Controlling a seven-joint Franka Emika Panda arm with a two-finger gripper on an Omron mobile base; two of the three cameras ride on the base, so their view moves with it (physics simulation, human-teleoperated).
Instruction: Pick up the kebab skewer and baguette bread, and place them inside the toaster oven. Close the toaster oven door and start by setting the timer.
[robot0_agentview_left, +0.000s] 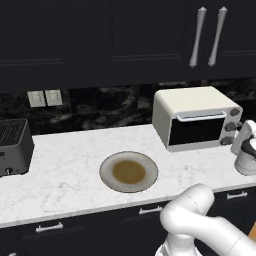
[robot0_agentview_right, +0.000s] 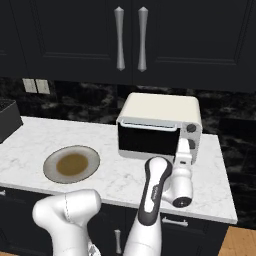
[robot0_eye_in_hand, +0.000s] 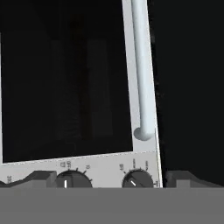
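The pincer (robot0_agentview_right: 183, 146) is standing released, its jaws spread wide and gripping nothing, hovering just in front of the right end of the toaster oven (robot0_agentview_right: 160, 107). In the hand view its two dark fingertips (robot0_eye_in_hand: 41, 178) are rising on either side of the knobs (robot0_eye_in_hand: 136, 179), so the knob column is lying straight ahead along the approach line and very near. That view is rolled: the oven's pale bar handle (robot0_eye_in_hand: 142, 70) is running up and down the picture, though from the base cameras it is lying level along the top of the toaster oven door (robot0_agentview_right: 148, 140).

The door is sitting shut against the cream frame. Judging by that, and by the plate (robot0_agentview_right: 71, 165) lying bare of food on the bench (robot0_agentview_right: 125, 175), the skewer and the loaf are probably already inside, but the dark glass is hiding them and I cannot tell. What appears to be remaining is the timer.

The coming move is turning on which knob is lined up between the jaws; the labels are too small to read. The knobs are sitting close together, so a slightly offset closing could be catching the neighbour. Open room is lying to the right of the oven, where the bench is running to its edge; the slot toaster (robot0_agentview_left: 14, 145) is standing well apart at the far left.
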